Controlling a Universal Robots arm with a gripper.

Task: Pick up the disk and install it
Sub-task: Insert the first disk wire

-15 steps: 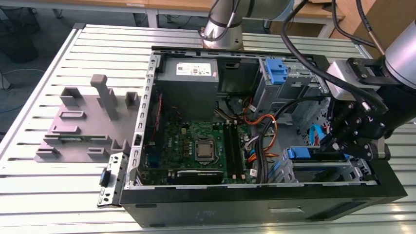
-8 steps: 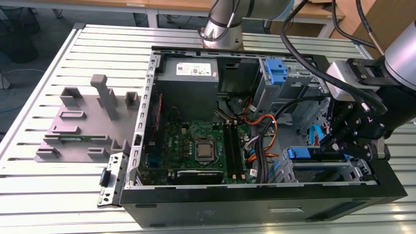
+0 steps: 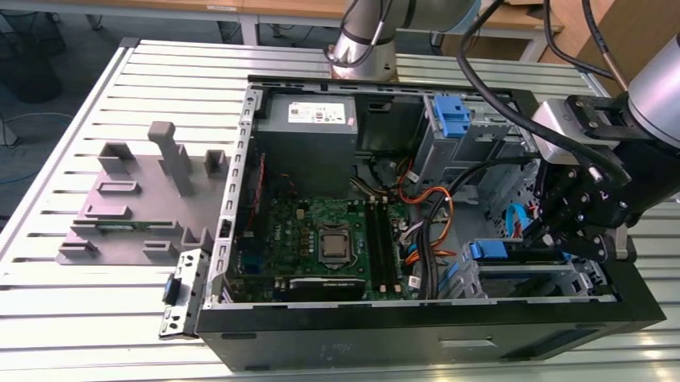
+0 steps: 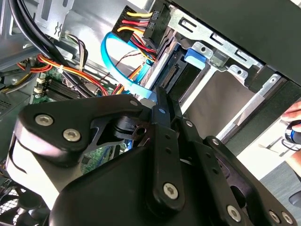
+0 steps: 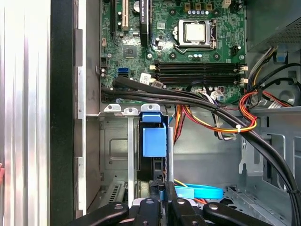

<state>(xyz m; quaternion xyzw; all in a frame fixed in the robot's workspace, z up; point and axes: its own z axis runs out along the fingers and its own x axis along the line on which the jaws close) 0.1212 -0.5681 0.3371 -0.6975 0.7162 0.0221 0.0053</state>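
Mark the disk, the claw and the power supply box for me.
disk point(image 5: 154, 141): first wrist view, on its blue caddy end tab, standing in the drive cage.
claw point(image 5: 162, 190): first wrist view, between the fingertips at the disk's near edge.
power supply box point(image 3: 308, 127): exterior view, on its grey face below the white sticker.

Lower right of the exterior view: the gripper point(image 3: 574, 227) hangs over the drive cage point(image 3: 537, 278), hemmed by the case wall point(image 3: 638, 294); black cable bundles point(image 3: 478, 171) and orange wires point(image 3: 431, 199) cross the middle; the motherboard point(image 3: 318, 239) lies partly covered by the cables; the grey fixture point(image 3: 138, 199) stands on open table point(image 3: 85, 318) at left.
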